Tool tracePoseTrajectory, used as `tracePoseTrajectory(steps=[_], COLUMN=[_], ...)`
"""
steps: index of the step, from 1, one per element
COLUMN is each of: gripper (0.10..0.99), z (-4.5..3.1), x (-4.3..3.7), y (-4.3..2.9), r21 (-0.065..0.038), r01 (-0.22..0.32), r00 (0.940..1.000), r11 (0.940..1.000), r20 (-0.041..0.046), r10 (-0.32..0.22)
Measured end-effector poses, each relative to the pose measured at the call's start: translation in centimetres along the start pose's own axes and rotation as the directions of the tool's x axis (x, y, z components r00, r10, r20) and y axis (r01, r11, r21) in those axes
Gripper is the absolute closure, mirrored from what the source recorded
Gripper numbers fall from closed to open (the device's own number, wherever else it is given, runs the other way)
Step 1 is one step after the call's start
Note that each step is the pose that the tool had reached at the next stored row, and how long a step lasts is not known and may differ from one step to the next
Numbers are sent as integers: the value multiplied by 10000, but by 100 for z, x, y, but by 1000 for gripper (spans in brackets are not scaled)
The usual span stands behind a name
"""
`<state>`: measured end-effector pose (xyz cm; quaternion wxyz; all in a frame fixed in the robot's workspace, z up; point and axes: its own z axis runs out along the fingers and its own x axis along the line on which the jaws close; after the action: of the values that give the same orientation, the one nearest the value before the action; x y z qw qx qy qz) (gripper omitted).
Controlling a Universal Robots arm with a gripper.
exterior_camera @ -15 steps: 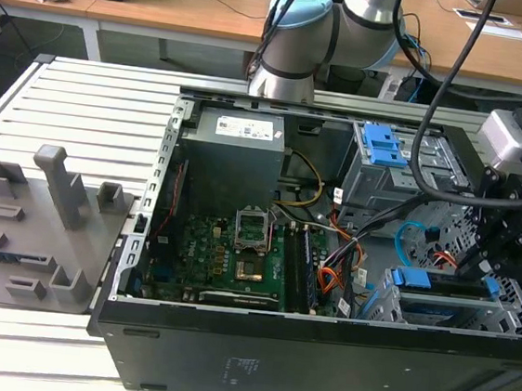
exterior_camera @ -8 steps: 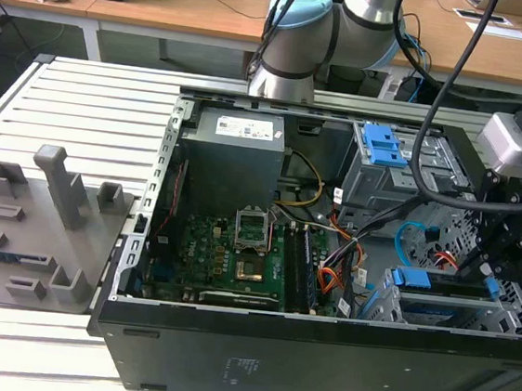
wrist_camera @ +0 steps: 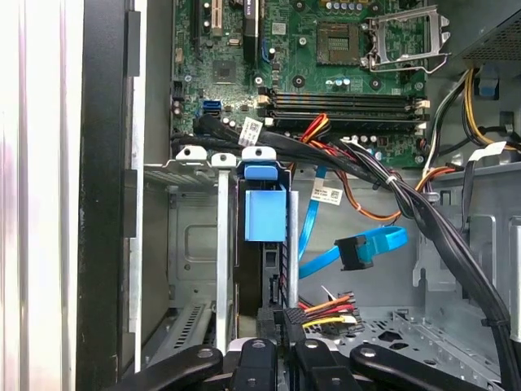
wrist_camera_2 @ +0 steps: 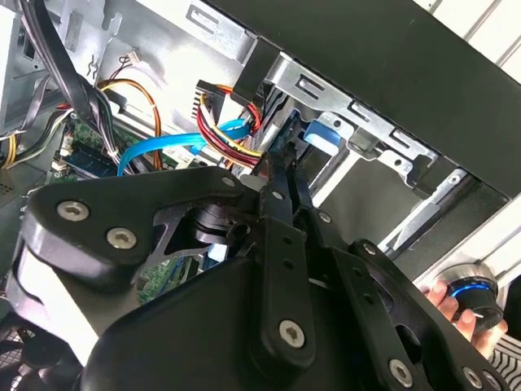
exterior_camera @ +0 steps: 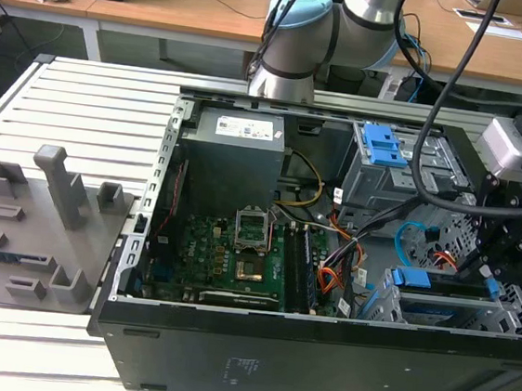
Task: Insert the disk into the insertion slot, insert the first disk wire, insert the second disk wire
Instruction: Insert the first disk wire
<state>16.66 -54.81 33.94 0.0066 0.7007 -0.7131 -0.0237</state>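
Technician: Slatted aluminium table [exterior_camera: 84, 102] carries an open black computer case [exterior_camera: 318, 360]. Confirm the position of the silver-grey hard disk in its bright blue plastic bracket [wrist_camera: 265, 213].

Inspector: The disk stands on edge inside the low silver perforated-metal insertion slot [wrist_camera: 221, 244]. On that evidence, the disk insertion step is judged complete.

Technician: State the gripper condition.

Inspector: In the first wrist view, the black two-finger gripper [wrist_camera: 281, 334] sits at the end of the disk opposite the green motherboard [wrist_camera: 244, 49]. Its fingers are drawn close together. They appear clamped on the black plug of the red, yellow and black first disk wire [wrist_camera: 330, 307]. The second wrist view agrees: the fingertips [wrist_camera_2: 277, 195] converge where that bundle ends.

Technician: Give the governing relation.

Inspector: The disk lies directly ahead of the gripper. The disk's long axis runs from the gripper toward the motherboard, in line with the fingers. The plug is just beside the disk's near end. Whether it is seated cannot be told.

Technician: Locate the second wire.

Inspector: The thin, flat, light blue second disk wire [wrist_camera: 370, 243] loops beside the disk, on the side away from the case's black wall. Its black plug hangs free, apart from the disk.
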Motion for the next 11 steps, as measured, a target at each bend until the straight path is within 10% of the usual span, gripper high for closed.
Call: tracePoseTrajectory(steps=[7,11], gripper=[851,851], z=[-280,-310], x=[-6,-7], y=[11,13], r21=[0,-1], r01=[0,-1], r00=[10000,10000], r11=[10000,10000], r20=[-5,-3], r10=[0,1])
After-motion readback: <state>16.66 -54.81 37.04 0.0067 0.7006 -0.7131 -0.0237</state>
